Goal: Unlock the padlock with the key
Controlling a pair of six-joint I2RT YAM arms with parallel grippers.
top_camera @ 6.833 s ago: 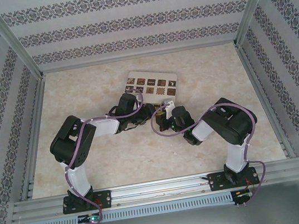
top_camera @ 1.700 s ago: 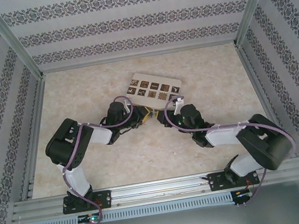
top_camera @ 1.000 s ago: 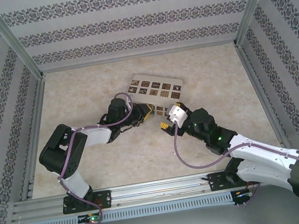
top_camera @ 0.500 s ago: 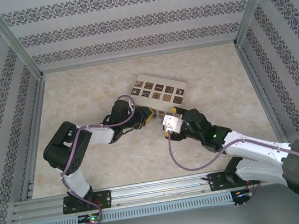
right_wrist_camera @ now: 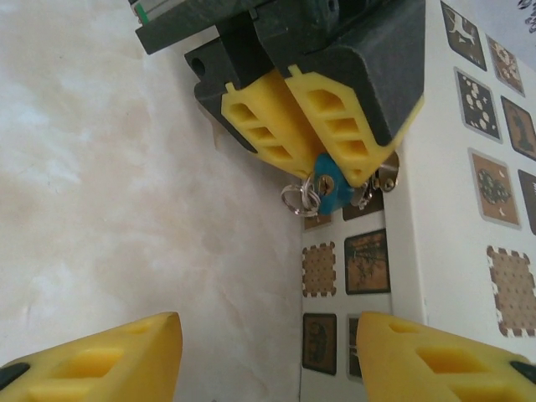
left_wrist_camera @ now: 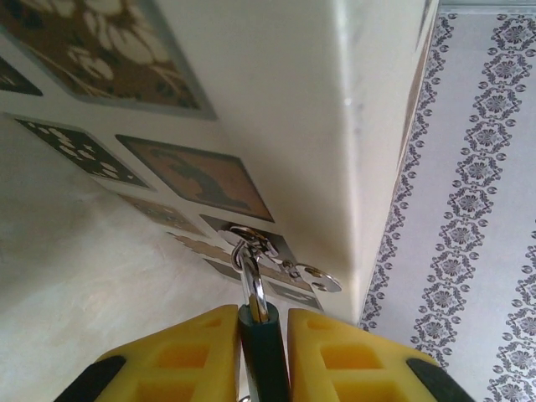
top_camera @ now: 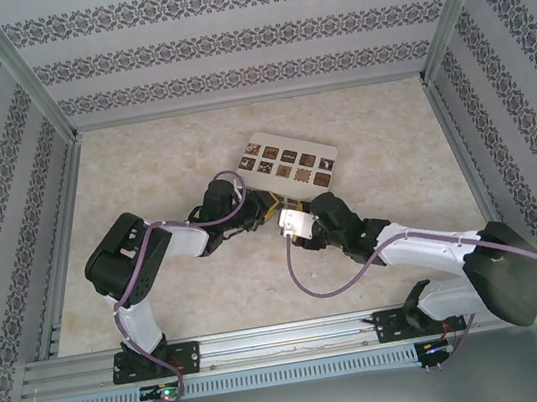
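While the left tool [right_wrist_camera: 333, 174] pinches the padlock [right_wrist_camera: 329, 194] by its blue body between its yellow pads, treat the steadying step as complete. The padlock sits at the near edge of the cream box [right_wrist_camera: 435, 209], above the desk [right_wrist_camera: 126, 167], with its silvery shackle reaching toward the box. The right tool [right_wrist_camera: 266, 328] faces the padlock from the near side, fingers spread and holding nothing. A silvery ring [right_wrist_camera: 293, 199] hangs just beside the lock body; you cannot tell whether it carries the key. Judge the task as early: the key is inserted but not gripped, and the shackle appears closed. Gripping and turning the key remain.
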